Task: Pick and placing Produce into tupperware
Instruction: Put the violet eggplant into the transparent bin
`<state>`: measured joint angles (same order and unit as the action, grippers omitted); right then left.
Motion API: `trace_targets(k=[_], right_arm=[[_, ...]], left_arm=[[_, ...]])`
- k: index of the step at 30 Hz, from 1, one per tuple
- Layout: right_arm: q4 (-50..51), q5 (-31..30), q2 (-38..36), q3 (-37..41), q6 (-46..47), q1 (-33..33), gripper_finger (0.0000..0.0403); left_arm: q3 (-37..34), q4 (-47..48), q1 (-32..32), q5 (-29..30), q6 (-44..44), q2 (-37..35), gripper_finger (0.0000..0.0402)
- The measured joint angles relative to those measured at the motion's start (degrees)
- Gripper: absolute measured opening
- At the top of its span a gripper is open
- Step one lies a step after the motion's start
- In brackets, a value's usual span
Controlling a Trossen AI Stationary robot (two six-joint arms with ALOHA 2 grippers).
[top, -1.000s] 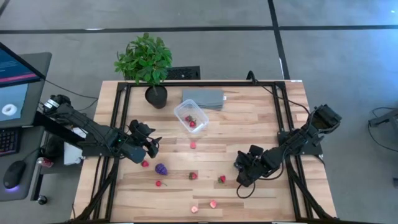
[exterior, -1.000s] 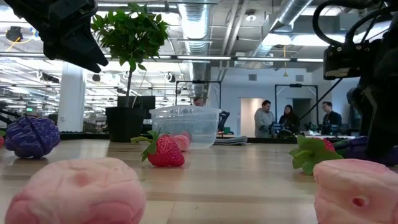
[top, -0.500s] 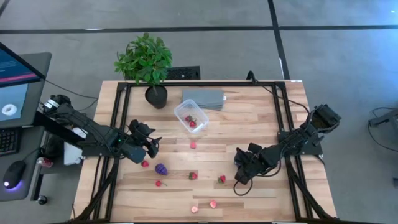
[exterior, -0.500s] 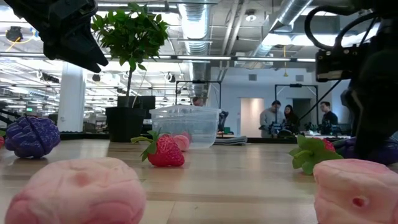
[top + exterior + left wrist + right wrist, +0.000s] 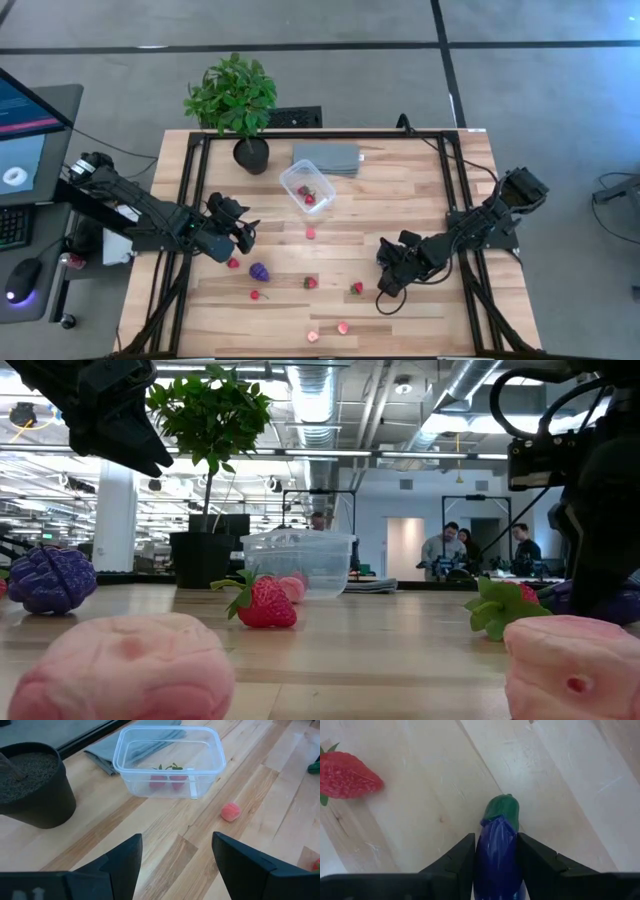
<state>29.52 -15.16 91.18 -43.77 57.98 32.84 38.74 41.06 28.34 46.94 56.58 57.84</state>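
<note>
A: How far along is it, starting from the desk as a whole?

B: Early, I judge. The tupperware near the potted plant holds only two red strawberries; most produce lies loose on the desk: a purple berry cluster, several red pieces, two pale pink ones at the front edge, one pink piece just beside the box.

A: And the arms?

B: The left gripper hovers with fingers apart, holding nothing. The right gripper is low on the desk, its fingers closed against a dark blue fruit with a green cap, a strawberry nearby.
</note>
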Motion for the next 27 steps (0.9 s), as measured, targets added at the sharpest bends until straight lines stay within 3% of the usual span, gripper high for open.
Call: trace_targets(k=[27], right_arm=[[0.02,0.33,-0.50,-1.29,0.04,-0.10,0.0157]], left_arm=[[0.00,0.00,-0.01,-0.02,0.02,0.00,0.0231]])
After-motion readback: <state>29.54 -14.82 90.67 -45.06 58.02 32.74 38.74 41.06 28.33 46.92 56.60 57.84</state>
